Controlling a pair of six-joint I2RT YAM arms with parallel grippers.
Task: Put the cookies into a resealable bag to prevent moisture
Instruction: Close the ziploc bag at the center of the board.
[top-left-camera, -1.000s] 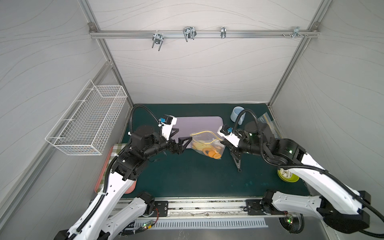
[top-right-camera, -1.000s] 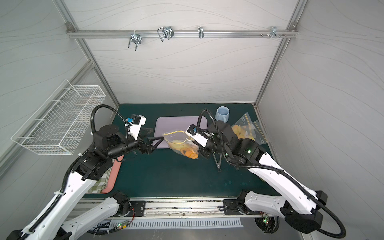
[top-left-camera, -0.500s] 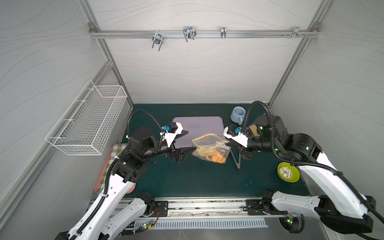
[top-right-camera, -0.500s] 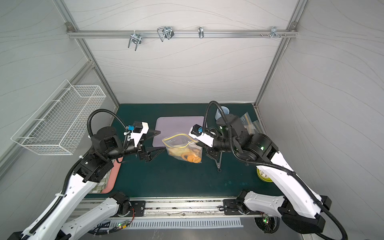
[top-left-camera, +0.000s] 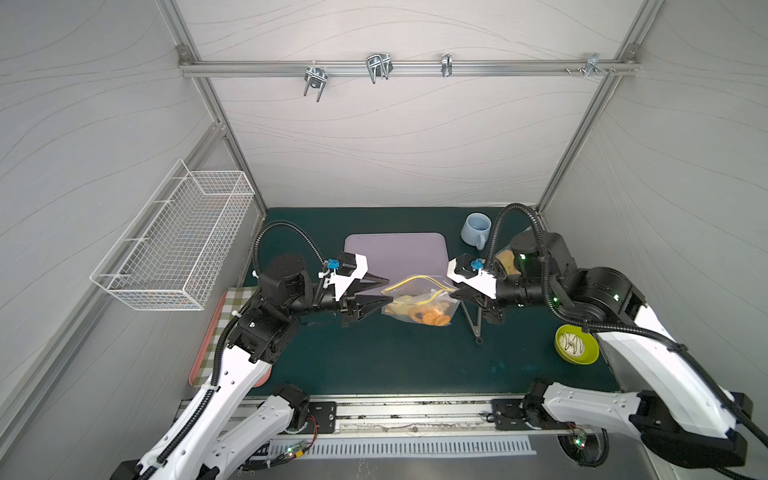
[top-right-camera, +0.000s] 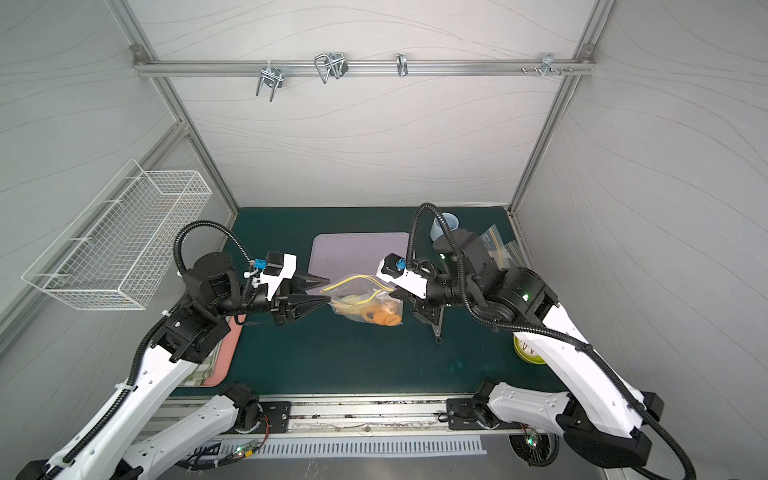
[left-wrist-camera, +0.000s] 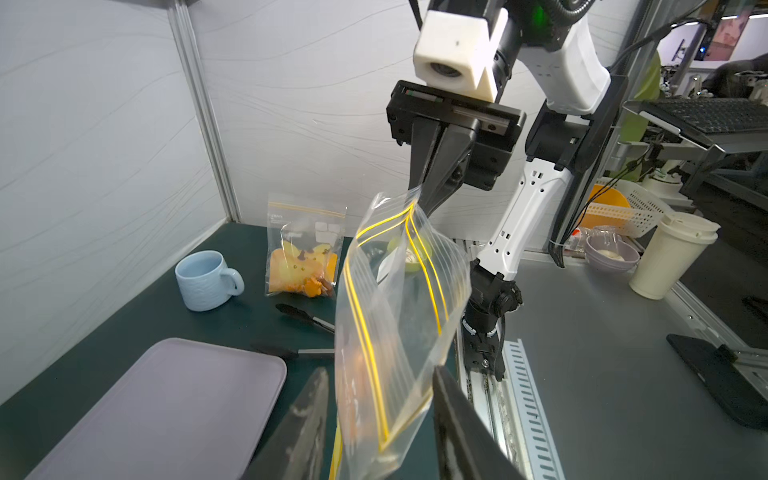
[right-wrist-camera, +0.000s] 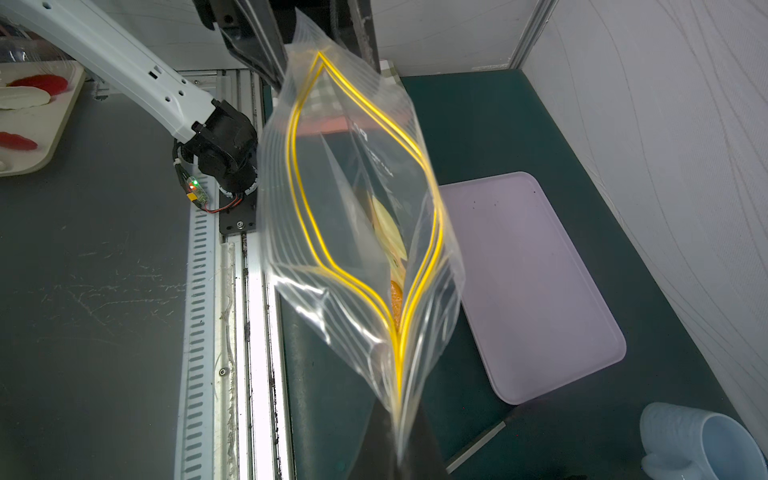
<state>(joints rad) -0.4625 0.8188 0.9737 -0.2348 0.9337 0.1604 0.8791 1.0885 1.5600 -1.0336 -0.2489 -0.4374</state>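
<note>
A clear resealable bag (top-left-camera: 419, 301) (top-right-camera: 365, 299) with yellow zip strips hangs above the green mat between both arms. Orange-golden cookies (top-left-camera: 432, 318) (top-right-camera: 382, 318) lie in its lower part. In the right wrist view the bag's mouth (right-wrist-camera: 361, 216) gapes, and cookies show inside. My right gripper (top-left-camera: 453, 294) (right-wrist-camera: 397, 419) is shut on the bag's right top corner. My left gripper (top-left-camera: 388, 289) (left-wrist-camera: 380, 370) is open, its jaws standing either side of the bag's left corner (left-wrist-camera: 395, 415) with a gap still showing.
A lilac tray (top-left-camera: 395, 253) lies behind the bag. A blue mug (top-left-camera: 476, 230) and a second bag of biscuits (left-wrist-camera: 305, 257) stand at the back right. Black tongs (top-left-camera: 476, 320) and a green bowl (top-left-camera: 575, 345) are on the right, a red tray (top-left-camera: 216, 332) on the left.
The right gripper has carried the bag up and toward the front. The left gripper has moved in to the bag's left corner, and its jaws have narrowed around it.
</note>
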